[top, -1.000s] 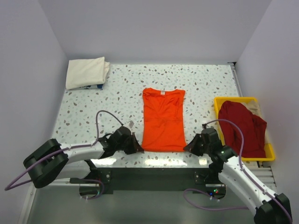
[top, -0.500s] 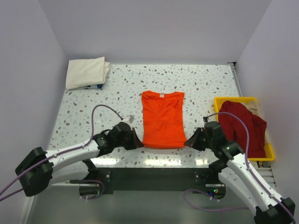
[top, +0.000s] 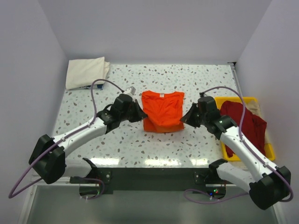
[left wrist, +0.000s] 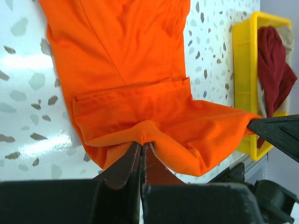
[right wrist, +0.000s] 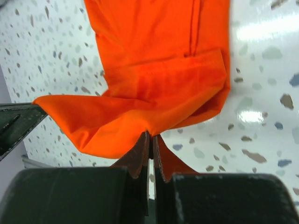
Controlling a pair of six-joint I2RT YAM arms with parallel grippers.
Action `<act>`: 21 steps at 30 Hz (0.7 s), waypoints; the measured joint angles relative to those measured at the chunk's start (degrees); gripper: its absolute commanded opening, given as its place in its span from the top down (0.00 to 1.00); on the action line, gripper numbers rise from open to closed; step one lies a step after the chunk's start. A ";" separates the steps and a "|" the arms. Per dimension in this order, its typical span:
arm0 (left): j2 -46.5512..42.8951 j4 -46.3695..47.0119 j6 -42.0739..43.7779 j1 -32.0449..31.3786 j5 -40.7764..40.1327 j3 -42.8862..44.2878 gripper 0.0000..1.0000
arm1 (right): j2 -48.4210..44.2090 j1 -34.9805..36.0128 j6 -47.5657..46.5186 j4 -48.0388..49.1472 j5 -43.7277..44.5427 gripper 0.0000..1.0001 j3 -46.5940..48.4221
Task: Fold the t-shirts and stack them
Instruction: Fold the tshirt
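Observation:
The bright orange t-shirt [top: 162, 111] lies mid-table with its white neck label at the far end. Its near hem is lifted and carried over the body, so the cloth is doubled. My left gripper [top: 139, 116] is shut on the hem's left corner [left wrist: 141, 142]. My right gripper [top: 184, 120] is shut on the right corner [right wrist: 152, 135]. The hem hangs in a loose span between them. The cream t-shirt [top: 86, 72] sits folded at the far left corner. The dark red t-shirt [top: 243, 125] lies crumpled in the tray.
The yellow plastic tray [top: 236, 99] stands at the right edge of the speckled table [top: 117, 144], close beside my right arm. Something blue shows under the cream shirt's near edge. White walls close in the left, far and right sides.
Both grippers have moved away from the near edge toward the far side, carrying the orange shirt's hem up and over its body. The visible shirt is now much shorter.

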 measured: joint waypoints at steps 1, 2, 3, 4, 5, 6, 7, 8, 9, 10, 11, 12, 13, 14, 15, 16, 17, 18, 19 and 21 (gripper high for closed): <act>0.98 -0.09 0.39 1.11 0.20 1.38 1.00 | 1.92 -0.02 -0.17 0.70 0.46 1.00 1.62; 2.03 -0.17 0.90 2.29 0.76 2.91 1.00 | 3.82 -0.20 -0.37 1.55 0.87 1.00 3.23; 3.17 0.04 1.33 3.32 1.20 4.33 1.00 | 5.64 -0.42 -0.52 2.67 0.98 1.00 4.55; 4.35 0.26 1.64 4.39 1.57 5.64 1.00 | 7.34 -0.79 -0.70 3.37 1.25 1.00 5.77; 5.60 0.68 1.79 5.46 2.14 6.91 1.00 | 9.05 -1.42 -0.83 4.02 1.31 1.00 6.93; 6.95 1.18 1.92 6.43 2.56 8.04 1.00 | 10.93 -2.27 -0.96 4.33 1.33 1.00 8.35; 8.07 1.33 1.95 7.15 2.86 9.03 1.00 | 12.57 -3.06 -1.07 4.72 1.29 1.00 9.55; 9.84 1.60 1.97 8.07 3.23 10.45 1.00 | 15.08 -4.24 -1.22 5.66 1.20 1.00 11.13; 11.58 1.79 1.99 8.87 3.69 11.74 1.00 | 16.90 -5.20 -1.25 6.08 1.09 1.00 12.37; 13.11 1.86 2.05 9.49 4.00 13.00 1.00 | 19.21 -6.23 -1.27 6.80 0.85 1.00 13.84; 15.28 1.86 2.34 10.23 4.39 14.75 1.00 | 21.38 -7.32 -1.29 7.56 0.76 1.00 15.06; 17.46 1.95 2.62 10.95 4.90 16.57 1.00 | 23.43 -8.41 -1.31 8.35 0.52 1.00 16.13; 19.69 2.03 2.82 11.65 5.25 18.38 1.00 | 25.51 -9.49 -1.31 8.94 0.17 1.00 17.31; 21.84 2.14 2.93 12.35 5.53 20.28 1.00 | 27.74 -10.51 -1.36 9.29 -0.39 1.00 18.64; 23.85 2.32 3.04 12.92 5.70 21.92 1.00 | 30.14 -11.43 -1.40 9.53 -0.94 1.00 20.22; 25.81 2.60 3.13 13.57 5.92 23.54 1.00 | 32.61 -12.13 -1.57 10.03 -1.38 1.00 21.90; 27.69 2.78 3.21 14.21 6.29 25.05 1.00 | 34.58 -12.61 -1.73 10.29 -1.88 1.00 23.43; 29.40 2.97 3.23 14.86 6.75 26.40 1.00 | 37.24 -13.16 -2.03 10.32 -2.43 1.00 25.49; 30.95 3.08 3.23 15.47 7.10 27.63 1.00 | 39.80 -13.46 -2.38 10.54 -2.84 1.00 27.65; 34.23 3.17 3.23 16.65 8.09 30.69 1.00 | 44.57 -13.75 -3.06 10.86 -3.80 1.00 31.85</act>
